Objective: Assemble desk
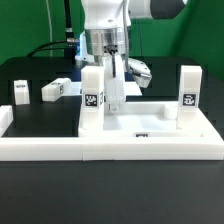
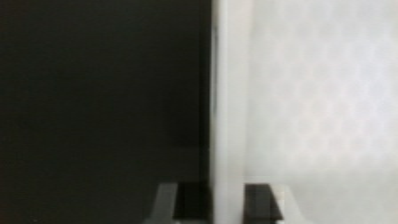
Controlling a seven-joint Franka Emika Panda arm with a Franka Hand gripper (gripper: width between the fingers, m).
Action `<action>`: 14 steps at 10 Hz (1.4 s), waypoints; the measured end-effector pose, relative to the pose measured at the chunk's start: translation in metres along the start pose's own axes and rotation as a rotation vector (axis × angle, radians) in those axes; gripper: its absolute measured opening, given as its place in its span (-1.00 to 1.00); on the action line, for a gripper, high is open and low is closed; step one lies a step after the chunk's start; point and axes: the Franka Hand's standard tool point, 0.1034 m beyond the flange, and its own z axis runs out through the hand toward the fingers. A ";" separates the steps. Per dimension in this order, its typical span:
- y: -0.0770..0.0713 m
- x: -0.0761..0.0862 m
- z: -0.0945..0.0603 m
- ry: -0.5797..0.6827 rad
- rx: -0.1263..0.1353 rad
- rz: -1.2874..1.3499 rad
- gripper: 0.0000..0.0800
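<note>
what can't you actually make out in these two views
Exterior view: the fingers end close beside an upright leg; whether they pinch anything is not visible.
Wrist view: a blurred white surface fills half the picture; which part it is cannot be told.
Exterior view: the tag on a lying leg is too small to read.

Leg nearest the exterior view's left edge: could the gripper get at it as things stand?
Probably yes. The leg sits apart on the table with nothing over it. The gripper looks shut on the rim of the top, though, so it would have to let go first.
</note>
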 end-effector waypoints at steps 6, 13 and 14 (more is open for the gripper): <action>0.000 0.000 0.000 0.000 0.000 0.000 -0.84; 0.001 0.059 -0.010 0.053 0.039 -0.520 -0.84; -0.001 0.063 -0.011 0.066 0.042 -0.618 -0.84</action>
